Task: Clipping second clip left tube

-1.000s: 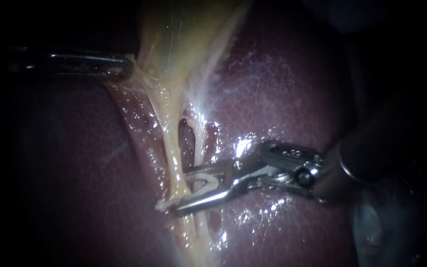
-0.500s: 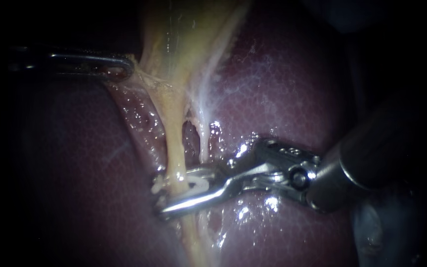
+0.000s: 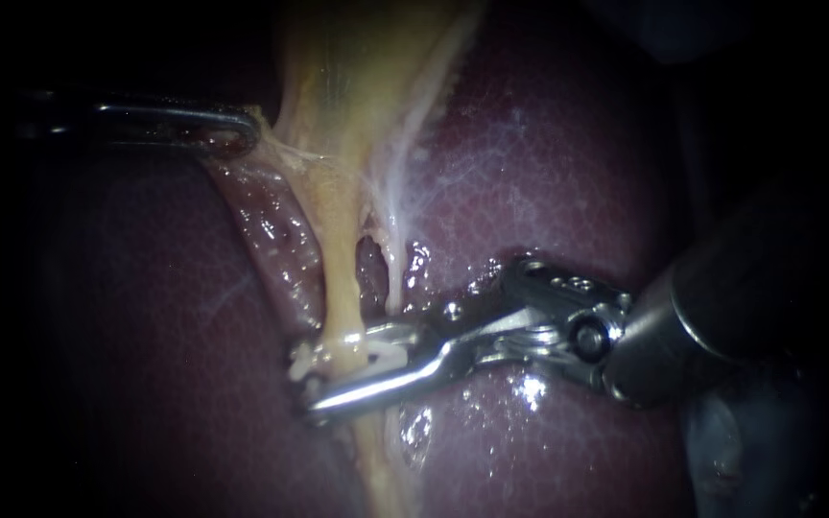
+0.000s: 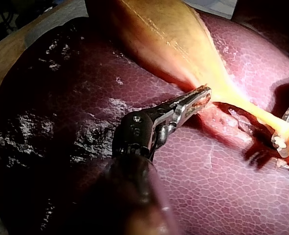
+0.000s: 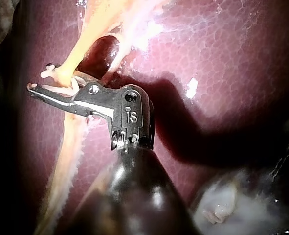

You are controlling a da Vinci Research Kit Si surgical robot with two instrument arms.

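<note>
- Right instrument (image 3: 328,376): comes in from 3 o'clock. Its hand is still partly open around the left tube (image 3: 336,278), with a white clip (image 3: 386,353) seated between the two sides.
- Left tube: yellow strand running 12 to 6 o'clock over the liver (image 3: 549,173). It crosses the hand at about 7 o'clock of centre.
- Right tube (image 3: 392,273): thin, pale, just at 3 o'clock of the left one. It looks to be outside the clip, and should be kept out.
- In the right wrist view the clip ends poke past the far side of the tube, so the tube looks fully spanned.
- Left instrument (image 3: 242,125): at 10 o'clock, its hand closed on the gallbladder (image 4: 159,34) edge, pulling the tube taut.
- To do it well: keep the tension steady and the hand square to the tube. Squeeze fully, don't twist or drag, and open before backing out.
</note>
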